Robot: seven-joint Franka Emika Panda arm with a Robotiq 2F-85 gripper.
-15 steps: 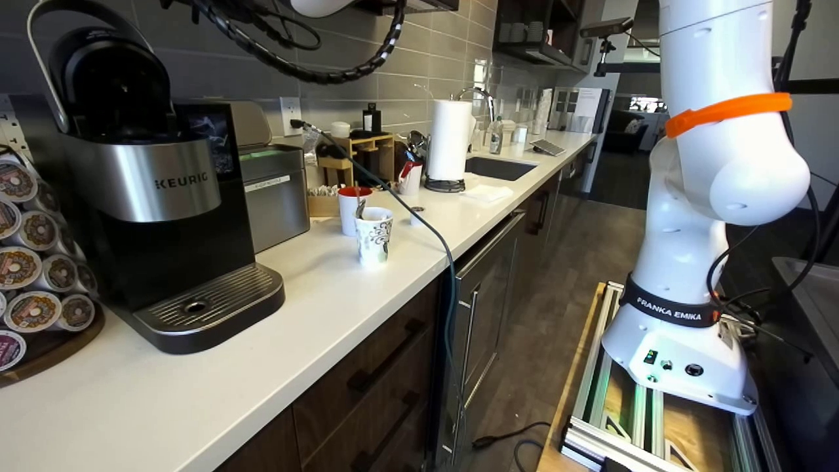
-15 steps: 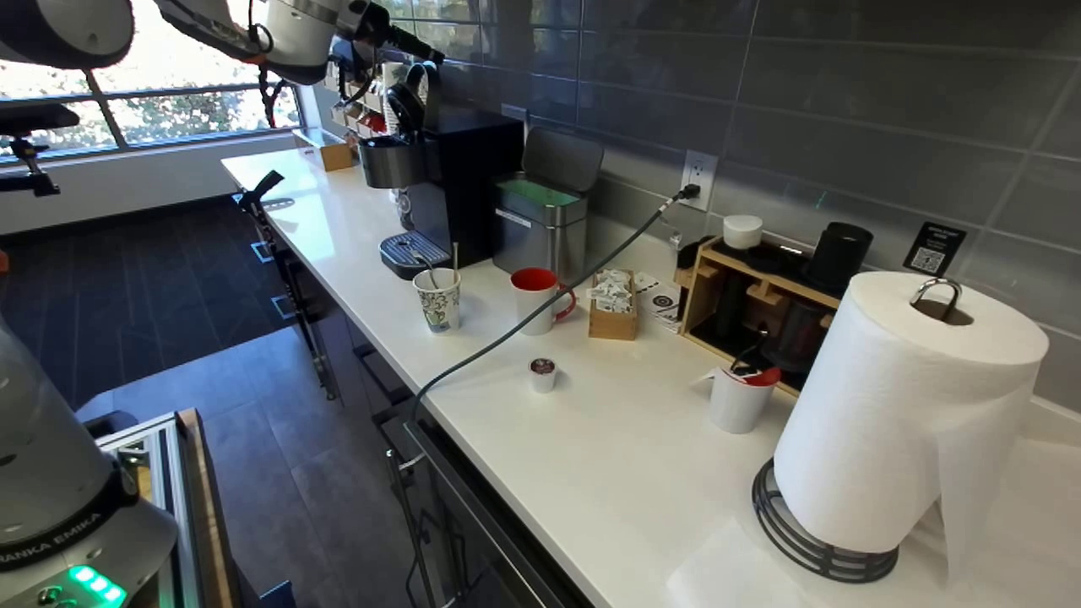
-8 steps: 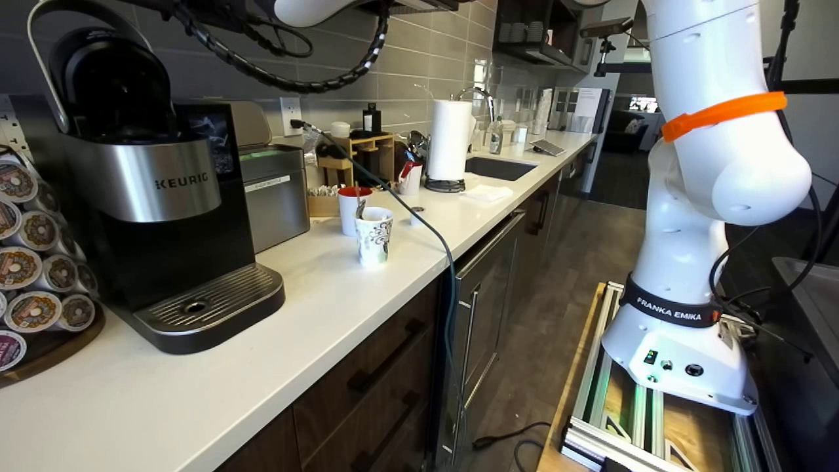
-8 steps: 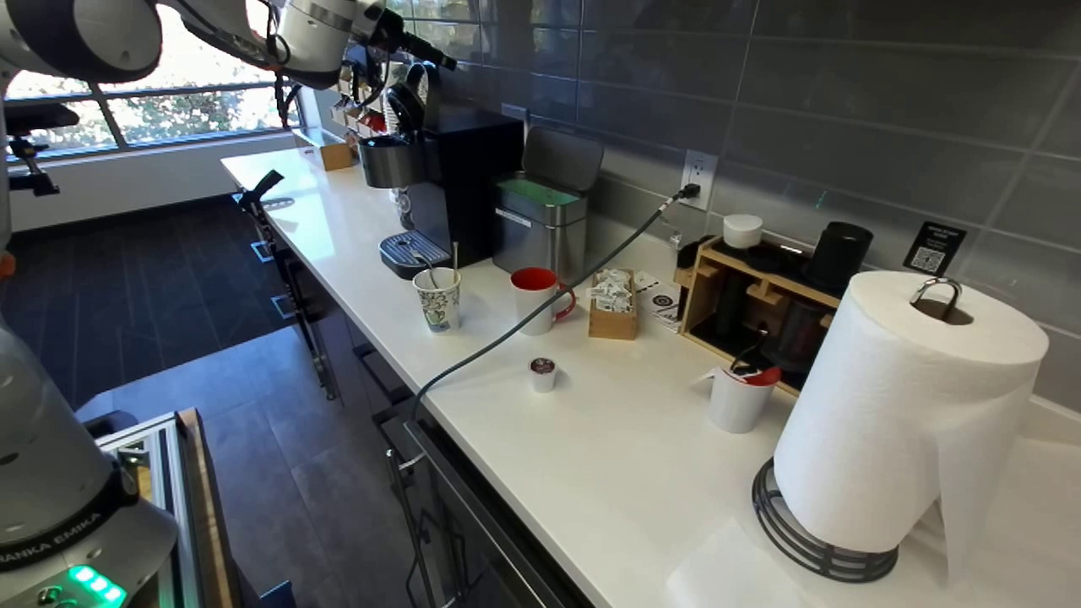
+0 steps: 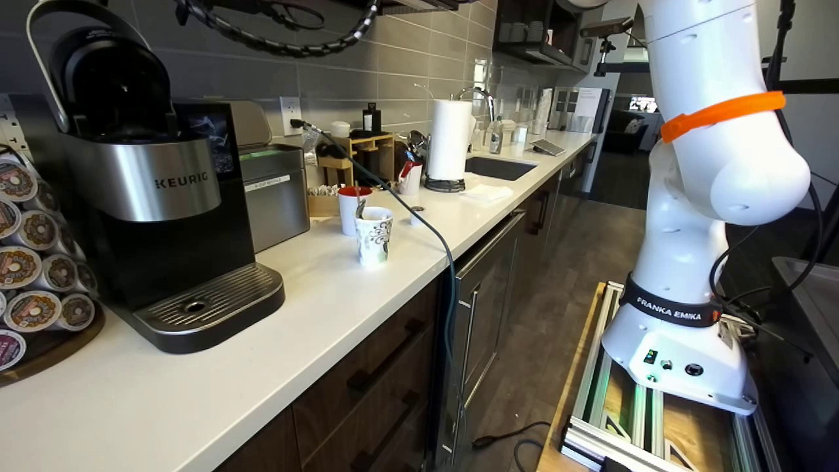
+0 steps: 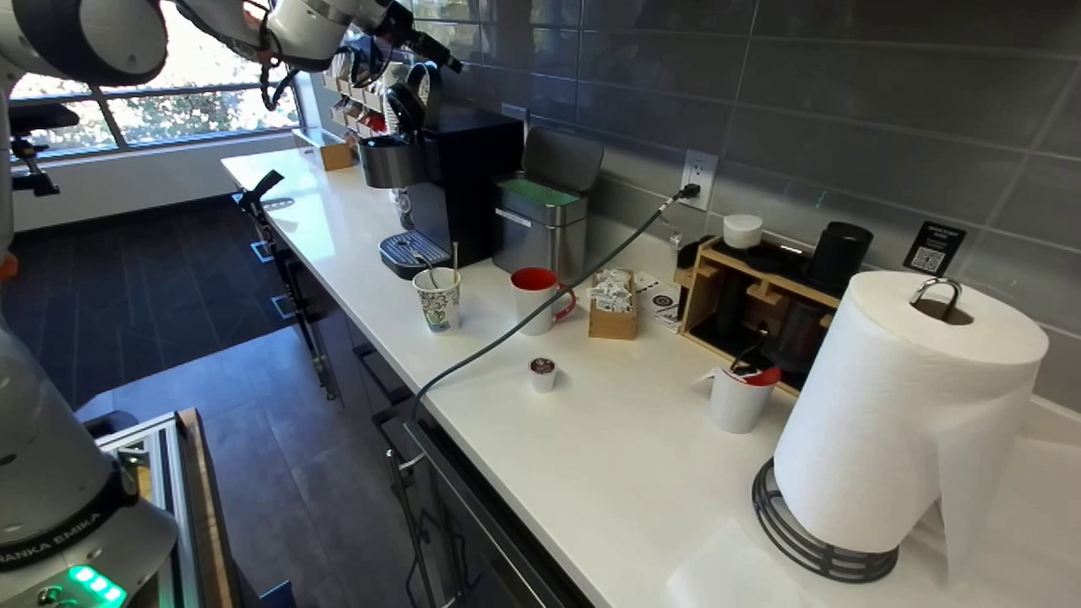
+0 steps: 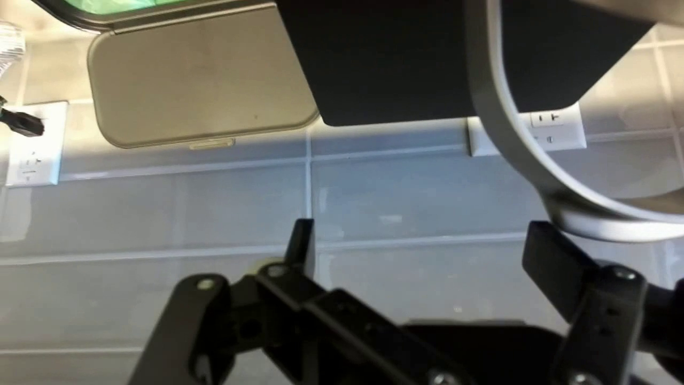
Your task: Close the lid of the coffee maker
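The coffee maker [image 5: 177, 177] stands on the counter, black with a silver front band; it also shows in an exterior view [image 6: 481, 152]. Its glossy black domed lid [image 5: 108, 59] is raised, tilted back, with a silver loop handle [image 5: 40, 59] standing up. The lid also shows in an exterior view [image 6: 407, 105]. My gripper [image 6: 453, 62] is above and close to the raised handle. In the wrist view my gripper [image 7: 419, 235] is open with nothing between its fingers. The silver handle [image 7: 513, 117] is beside the right fingertip; contact cannot be told. The lid's dome is hidden there.
A metal bin [image 5: 275, 190] with its own lid up stands beside the coffee maker. A tiled wall [image 7: 406, 198] is close behind. A patterned cup [image 5: 373, 236], a red-lined mug [image 6: 535, 300] and a pod rack [image 5: 39, 255] are on the counter.
My gripper has moved toward the wall, over the coffee maker. The arm's hanging hose first sank, then rose. The lid has stayed raised.
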